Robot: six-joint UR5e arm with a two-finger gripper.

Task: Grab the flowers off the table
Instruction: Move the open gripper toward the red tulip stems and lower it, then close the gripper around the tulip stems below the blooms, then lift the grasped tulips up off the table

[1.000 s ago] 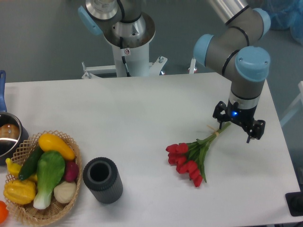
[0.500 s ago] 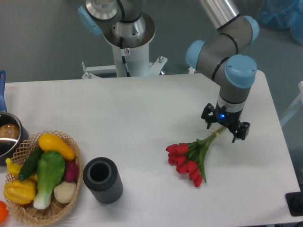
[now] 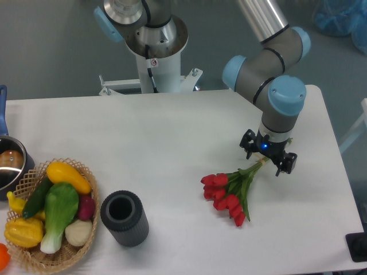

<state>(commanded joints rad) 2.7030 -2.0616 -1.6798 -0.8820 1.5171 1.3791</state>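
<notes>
Flowers (image 3: 231,195) flat, stems toward upper right

Bright even overhead light, soft faint shadows on table (image 3: 172,143), sharp focus, no glare

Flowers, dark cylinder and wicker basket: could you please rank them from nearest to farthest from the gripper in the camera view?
1. Flowers, stems right under the gripper, at right.
2. Dark cylinder, front, left of centre.
3. Wicker basket, far left front.

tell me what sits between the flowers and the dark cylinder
Nothing: in the camera view, only bare table lies between the flowers and the dark cylinder.
</notes>
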